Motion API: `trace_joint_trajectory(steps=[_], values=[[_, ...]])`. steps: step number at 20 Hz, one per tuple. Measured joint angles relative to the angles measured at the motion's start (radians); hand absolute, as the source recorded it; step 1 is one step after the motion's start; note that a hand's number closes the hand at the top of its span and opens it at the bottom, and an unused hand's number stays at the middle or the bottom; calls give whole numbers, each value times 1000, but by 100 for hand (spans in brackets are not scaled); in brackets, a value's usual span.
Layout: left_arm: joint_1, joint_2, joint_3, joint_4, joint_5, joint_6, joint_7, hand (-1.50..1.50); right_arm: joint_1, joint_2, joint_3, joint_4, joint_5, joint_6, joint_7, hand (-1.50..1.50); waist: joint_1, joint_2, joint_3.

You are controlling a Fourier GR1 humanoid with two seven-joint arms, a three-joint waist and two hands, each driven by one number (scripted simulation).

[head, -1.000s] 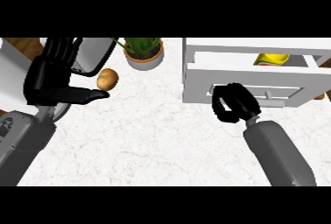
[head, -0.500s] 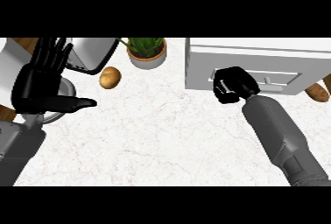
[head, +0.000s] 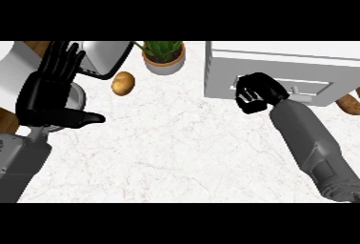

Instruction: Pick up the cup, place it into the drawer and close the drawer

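The right hand (head: 255,93) rested against the front of the white drawer (head: 281,76), its fingers (head: 246,99) curled inward and holding nothing visible. The drawer front sat flush with its unit, and the cup was hidden from view. The left hand (head: 49,93) stood at the left edge, fingers straight and spread, thumb out. A potato (head: 123,83) lay on the white surface (head: 175,152) beside a potted plant (head: 164,56).

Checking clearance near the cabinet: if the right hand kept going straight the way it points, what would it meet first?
The right hand points up-view at the white drawer front, apparently already at it, so it would meet that first. Contact is hard to judge from above.
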Motion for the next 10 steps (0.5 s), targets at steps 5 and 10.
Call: trace_joint_trajectory(steps=[5, 10], values=[[-8, -12, -5, 10, -2, -22, -6, -150, -2, -6, -22, 15, -21, 12, -45, 150, 5, 3, -2], [0, -31, -15, 13, -6, -28, -13, -150, -3, -16, -40, 26, -40, 33, -86, 150, 12, 5, -1]])
